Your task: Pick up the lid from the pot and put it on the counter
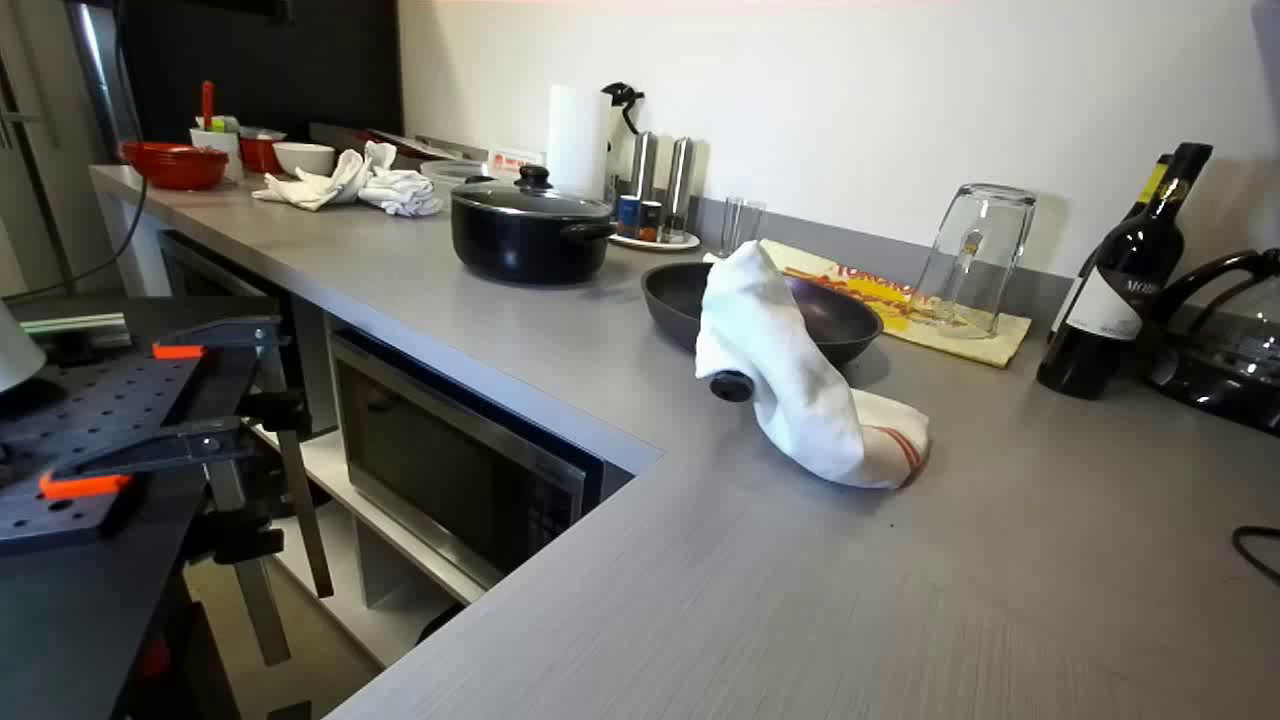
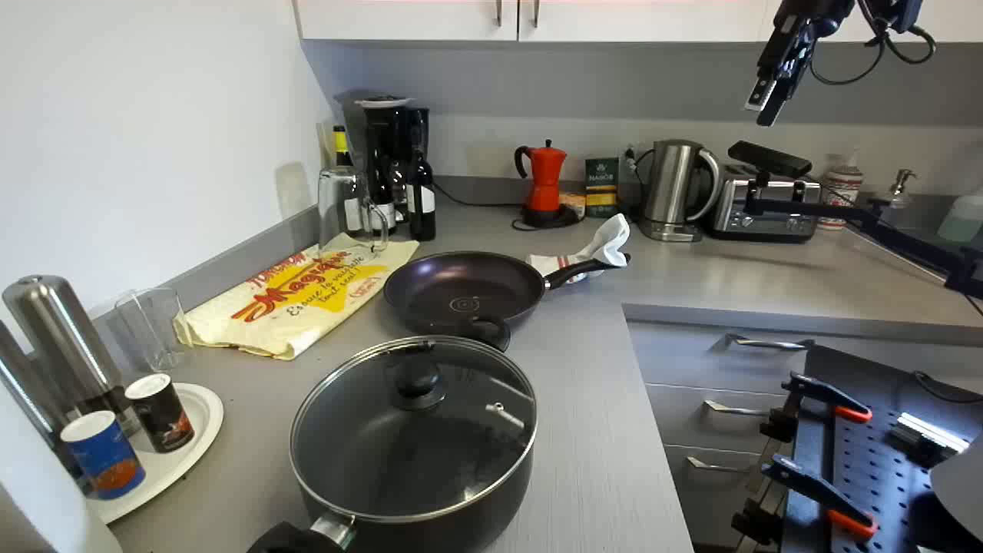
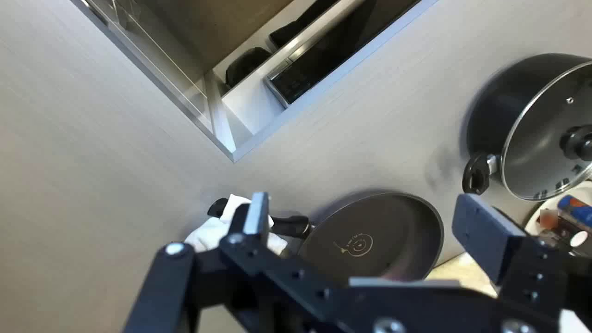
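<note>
The round see-through lid (image 1: pixel 520 200) with a dark knob sits on the black pot (image 1: pixel 525 245). The lid (image 2: pixel 430 445) and the pot (image 2: pixel 499 507) also show in an exterior view near the front. The pot stands on the grey counter (image 1: pixel 700 570), by the wall. In the wrist view, the lid (image 3: pixel 545 148) and the pot (image 3: pixel 504 97) are cut off at the right edge. My gripper (image 2: pixel 762 107) hangs high above the counter, well away from the pot. In the wrist view, my gripper (image 3: pixel 367 222) is open with wide-apart fingers and nothing between them.
A dark frying pan (image 2: pixel 453 292) stands close beside the pot, with a white cloth (image 1: pixel 780 370) over its handle. A white plate with cups (image 2: pixel 200 422), metal grinders (image 2: pixel 65 338) and a yellow mat (image 2: pixel 299 299) lie near the wall. The counter's inner corner (image 3: pixel 233 159) is open below.
</note>
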